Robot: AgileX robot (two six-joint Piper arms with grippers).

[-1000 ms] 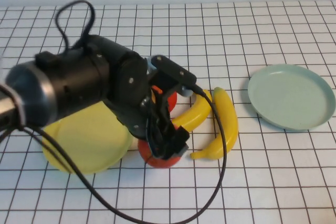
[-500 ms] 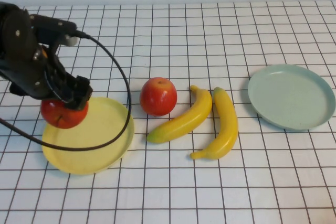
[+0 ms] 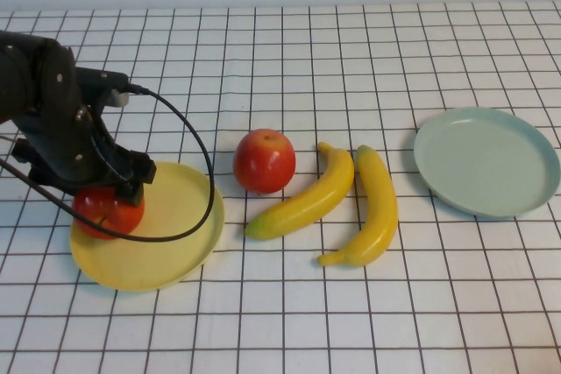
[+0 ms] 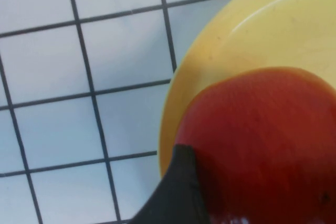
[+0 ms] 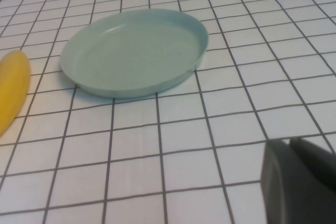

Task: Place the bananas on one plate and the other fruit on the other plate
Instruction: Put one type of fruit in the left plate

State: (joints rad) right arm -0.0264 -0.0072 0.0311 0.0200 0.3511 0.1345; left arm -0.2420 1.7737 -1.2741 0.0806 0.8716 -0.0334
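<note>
My left gripper (image 3: pixel 105 197) is shut on a red apple (image 3: pixel 109 213) at the left side of the yellow plate (image 3: pixel 180 238). The apple sits low over the plate, and I cannot tell if it touches. In the left wrist view the apple (image 4: pixel 262 145) fills the space beside one dark finger (image 4: pixel 177 195), above the plate's rim (image 4: pixel 231 40). A second red apple (image 3: pixel 264 160) stands on the table, with two bananas (image 3: pixel 302 197) (image 3: pixel 372 208) to its right. The pale blue-green plate (image 3: pixel 486 161) lies bare at the right. My right gripper (image 5: pixel 302 182) is shut, near that plate (image 5: pixel 134 51).
A black cable (image 3: pixel 197 159) loops from the left arm over the yellow plate. The table is a white grid-patterned surface (image 3: pixel 351 59). One banana tip (image 5: pixel 11 90) shows in the right wrist view.
The left arm has carried the apple from beside the bananas leftward to the yellow plate, then lowered it a little. The other fruit and the right arm have not moved.
</note>
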